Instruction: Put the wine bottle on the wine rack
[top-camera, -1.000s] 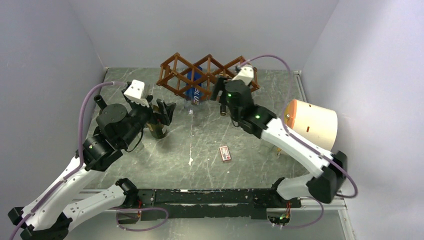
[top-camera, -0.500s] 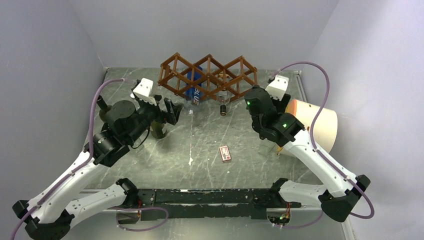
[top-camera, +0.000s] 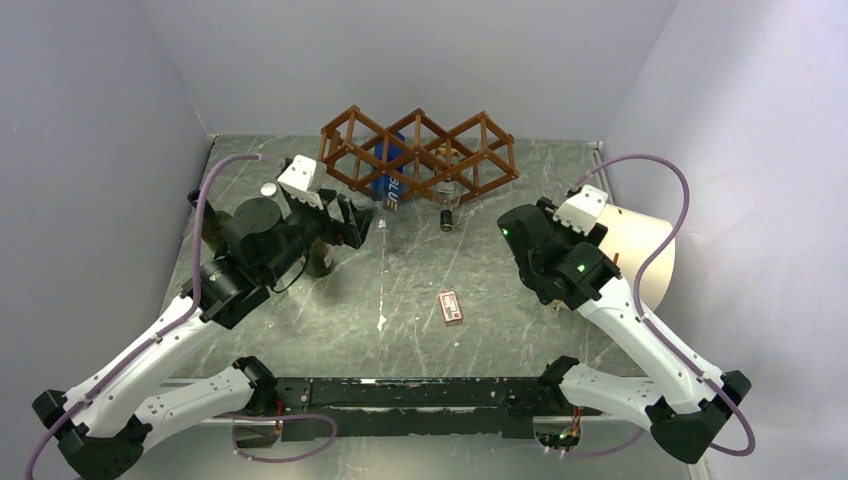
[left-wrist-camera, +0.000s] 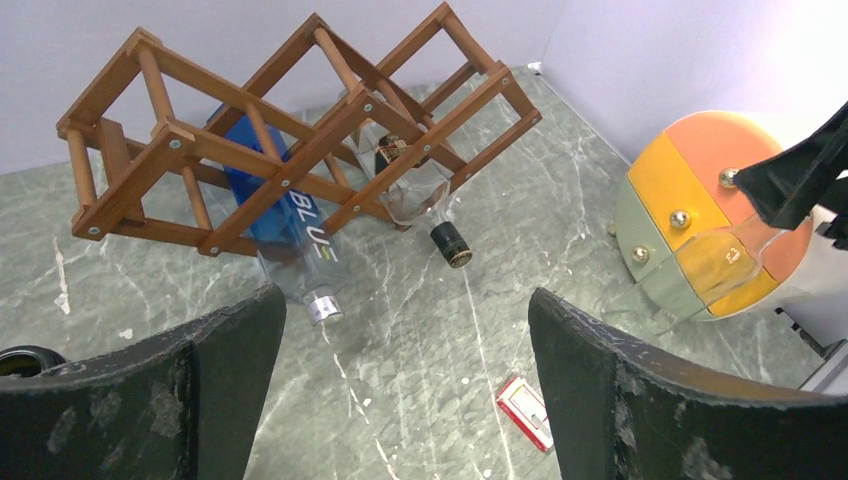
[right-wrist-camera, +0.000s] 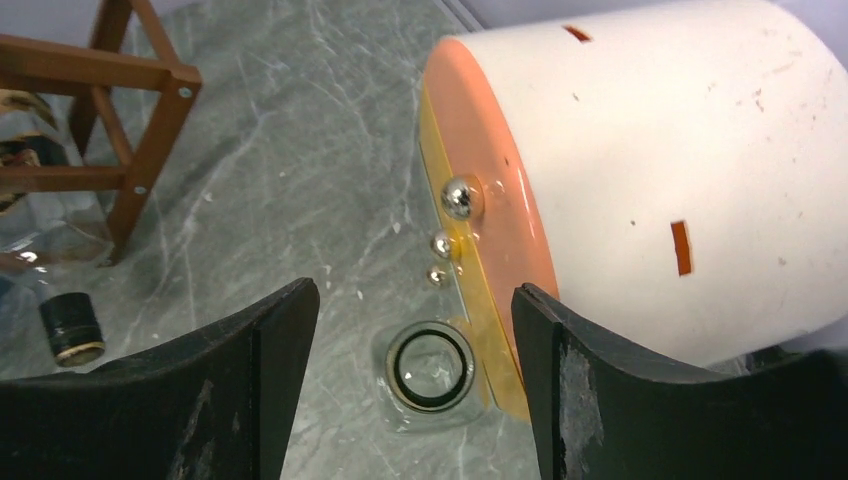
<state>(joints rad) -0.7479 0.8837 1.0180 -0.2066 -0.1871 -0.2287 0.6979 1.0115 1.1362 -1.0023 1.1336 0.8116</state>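
Note:
The reddish-brown wine rack (top-camera: 415, 152) stands at the back of the table; it also shows in the left wrist view (left-wrist-camera: 300, 120). A blue bottle (left-wrist-camera: 285, 225) and a clear bottle with a dark cap (left-wrist-camera: 425, 200) lie in its cells, necks toward me. My left gripper (left-wrist-camera: 405, 300) is open and empty, in front of the rack's left end (top-camera: 345, 222). A dark bottle (top-camera: 318, 262) stands just below it. My right gripper (right-wrist-camera: 415, 290) is open and empty above an upright clear glass bottle (right-wrist-camera: 430, 365) beside the drum.
A white drum with an orange, yellow and green face (top-camera: 635, 250) lies at the right (right-wrist-camera: 640, 170). A small red-and-white box (top-camera: 451, 306) lies mid-table (left-wrist-camera: 527, 412). A dark object (top-camera: 196, 200) stands near the left wall.
My right arm has pulled back from the rack and swung right, to the drum. My left arm has moved forward and right, toward the rack. Both grippers stay open.

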